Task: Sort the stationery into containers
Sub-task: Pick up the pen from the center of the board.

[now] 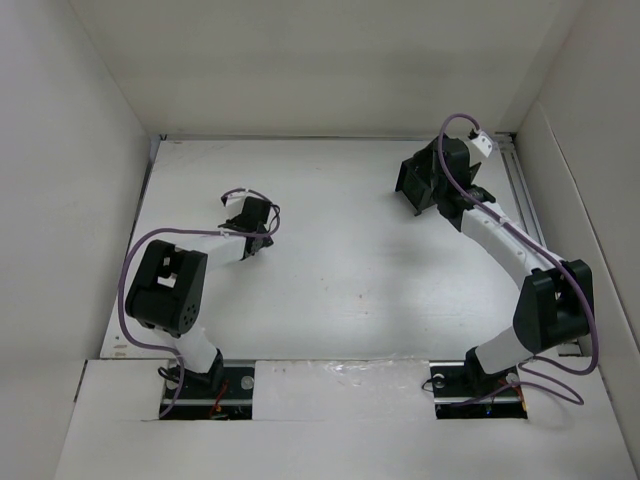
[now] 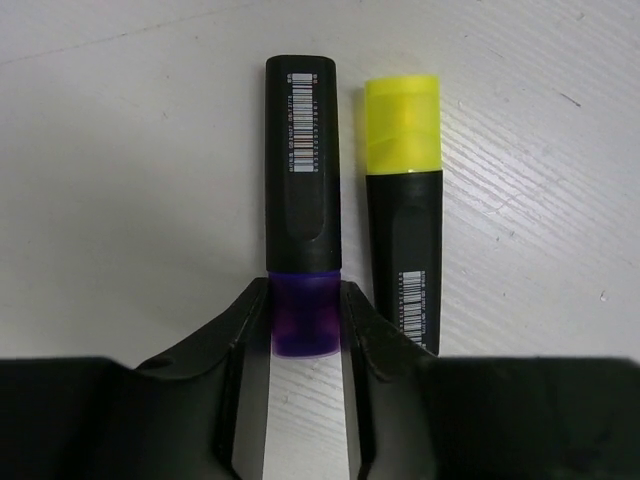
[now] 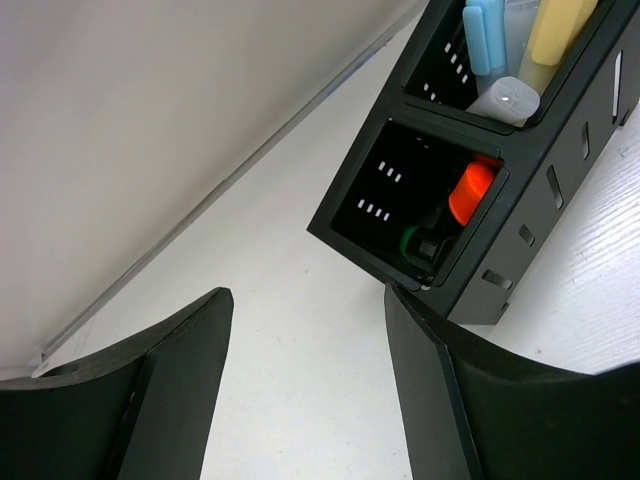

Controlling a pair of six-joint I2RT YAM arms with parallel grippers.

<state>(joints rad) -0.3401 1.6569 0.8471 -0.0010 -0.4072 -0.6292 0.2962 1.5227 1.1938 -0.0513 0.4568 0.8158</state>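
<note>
In the left wrist view two highlighters lie side by side on the white table. My left gripper (image 2: 305,322) is shut on the purple cap of a black-barrelled highlighter (image 2: 302,170). A yellow-capped highlighter (image 2: 403,200) lies just to its right, untouched. In the top view the left gripper (image 1: 255,232) sits at the table's left middle. My right gripper (image 3: 308,300) is open and empty, hovering beside the black organiser (image 3: 470,275). One compartment holds an orange marker (image 3: 470,192) and a green one (image 3: 412,240). Another holds light blue (image 3: 483,35) and pale yellow (image 3: 555,30) ones.
White walls enclose the table on the left, back and right. The organiser (image 1: 415,180) stands at the back right, partly hidden by the right arm (image 1: 500,240). A metal rail (image 1: 520,185) runs along the right wall.
</note>
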